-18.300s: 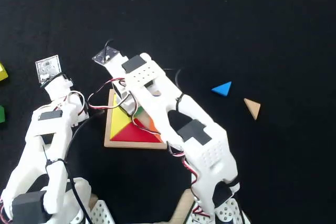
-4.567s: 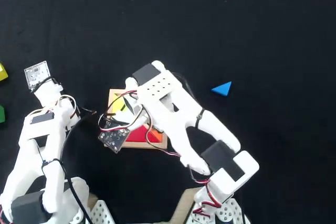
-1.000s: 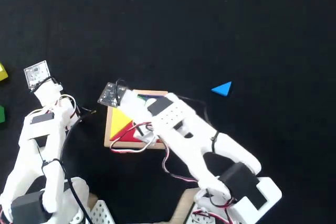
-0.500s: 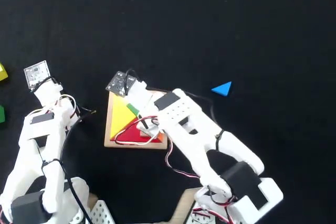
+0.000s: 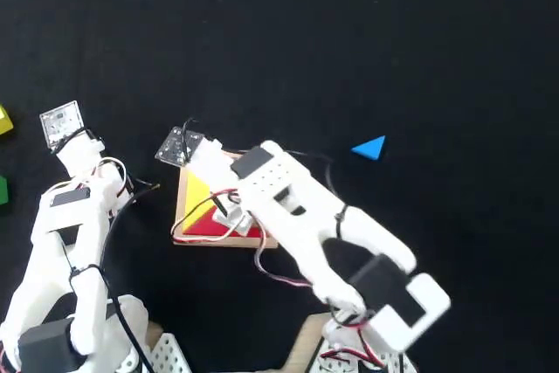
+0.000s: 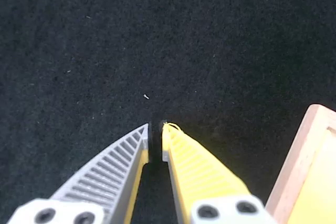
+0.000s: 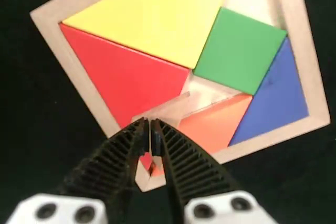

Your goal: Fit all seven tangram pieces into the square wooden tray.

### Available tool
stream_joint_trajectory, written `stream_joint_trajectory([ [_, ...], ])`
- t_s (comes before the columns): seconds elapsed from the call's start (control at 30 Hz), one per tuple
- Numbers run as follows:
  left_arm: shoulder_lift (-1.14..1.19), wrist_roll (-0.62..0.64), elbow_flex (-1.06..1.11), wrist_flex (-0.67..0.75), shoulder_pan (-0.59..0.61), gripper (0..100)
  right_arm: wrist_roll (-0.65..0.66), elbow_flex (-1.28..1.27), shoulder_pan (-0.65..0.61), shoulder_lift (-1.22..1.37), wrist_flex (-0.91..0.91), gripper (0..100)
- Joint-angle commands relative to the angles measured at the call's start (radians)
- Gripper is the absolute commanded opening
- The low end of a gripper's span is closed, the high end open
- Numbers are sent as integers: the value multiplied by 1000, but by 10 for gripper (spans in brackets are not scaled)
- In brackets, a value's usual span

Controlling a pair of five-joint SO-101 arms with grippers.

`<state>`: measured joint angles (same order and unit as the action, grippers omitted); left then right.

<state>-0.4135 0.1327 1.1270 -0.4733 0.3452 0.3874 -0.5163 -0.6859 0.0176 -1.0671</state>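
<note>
Fingers [image 7: 118, 153] on your right gripper [image 7: 148, 125] sit closed. Five pieces [image 7: 157, 19] seated; tan triangle [image 7: 163, 107] tilted, blue triangle [image 5: 369, 148] outside tray [image 7: 46, 17].

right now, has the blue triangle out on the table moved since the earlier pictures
No. The blue triangle lies at the same spot as in all the earlier pictures, just as far below the far edge of the black table.

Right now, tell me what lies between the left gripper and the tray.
Bare black cloth, in the left wrist view, separates the left gripper from the tray's rim.
</note>
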Motion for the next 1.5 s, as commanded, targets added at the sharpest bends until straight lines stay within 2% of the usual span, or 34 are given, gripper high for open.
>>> stream_joint_trajectory([
  [0.0,-20,-8,-15,14,-1,63,-9,70,6,16,-5,11],
  [0.47,-20,-9,-15,15,-1,63,-11,65,117,35,91,10],
  [0.57,-20,-46,-15,15,-2,63,-14,51,121,27,109,10],
  [0.67,-20,-49,-15,15,-2,63,-49,61,107,-7,101,10],
  [0.87,-20,-51,-15,15,-2,63,-46,44,-5,-97,71,11],
  [1.17,-20,-51,-13,15,-2,63,-51,153,-2,119,20,11],
  [1.47,-21,-52,-13,15,-2,63,-46,183,92,163,17,11],
])
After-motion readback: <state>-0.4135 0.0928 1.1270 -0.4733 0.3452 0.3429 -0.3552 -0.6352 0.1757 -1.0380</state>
